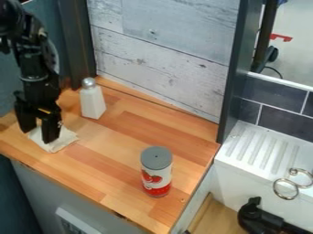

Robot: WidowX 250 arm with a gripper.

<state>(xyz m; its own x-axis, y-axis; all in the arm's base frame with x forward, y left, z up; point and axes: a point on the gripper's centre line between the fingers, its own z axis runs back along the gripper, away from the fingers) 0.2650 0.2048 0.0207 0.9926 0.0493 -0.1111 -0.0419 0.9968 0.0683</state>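
We see the tool released, fingers apart at the pale cloth, which lies on the wooden surface near the white shaker, so we judge the approach done and any grasping or moving left.

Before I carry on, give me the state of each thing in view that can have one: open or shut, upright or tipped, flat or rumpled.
Gripper: open, pointing down, fingertips at the cloth; contact hard to tell.
Cloth: lying low on the counter, slightly rumpled.
White shaker: upright, silver top on.
Can: upright, grey lid on and shut.
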